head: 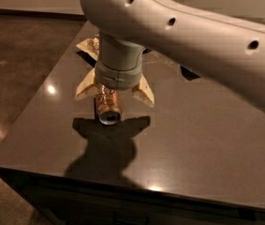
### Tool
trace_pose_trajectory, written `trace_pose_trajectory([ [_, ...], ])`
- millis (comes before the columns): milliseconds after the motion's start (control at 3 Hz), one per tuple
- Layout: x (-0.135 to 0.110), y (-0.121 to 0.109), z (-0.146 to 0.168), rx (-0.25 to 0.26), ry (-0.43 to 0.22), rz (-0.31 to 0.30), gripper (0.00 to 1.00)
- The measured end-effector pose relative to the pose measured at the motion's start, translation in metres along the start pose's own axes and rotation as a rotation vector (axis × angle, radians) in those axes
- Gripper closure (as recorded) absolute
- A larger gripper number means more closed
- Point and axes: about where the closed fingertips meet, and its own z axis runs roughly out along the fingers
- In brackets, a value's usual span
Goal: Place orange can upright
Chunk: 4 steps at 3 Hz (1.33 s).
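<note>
The orange can (108,109) lies on its side on the dark table (207,139), its silver top facing the camera. My gripper (114,89) hangs directly over the can, one cream finger (86,86) to its left and the other to its right. The jaws are open and straddle the can without closing on it. The wrist hides the can's far end.
A brown snack bag (91,46) lies behind the gripper near the table's far left. The arm's large grey link (193,36) crosses the upper view and hides the far right of the table. The table's left and front edges drop to a dark floor.
</note>
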Motion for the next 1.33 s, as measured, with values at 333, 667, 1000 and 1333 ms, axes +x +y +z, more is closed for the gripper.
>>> trace_pose_trajectory([
  [333, 0.002, -0.006, 0.009, -0.023, -0.006, -0.018, 0.00],
  [667, 0.004, -0.010, 0.018, -0.052, -0.018, -0.043, 0.03],
  [1000, 0.003, -0.009, 0.021, -0.072, -0.030, -0.062, 0.27],
  [1333, 0.002, -0.009, 0.021, -0.084, -0.045, -0.075, 0.57],
])
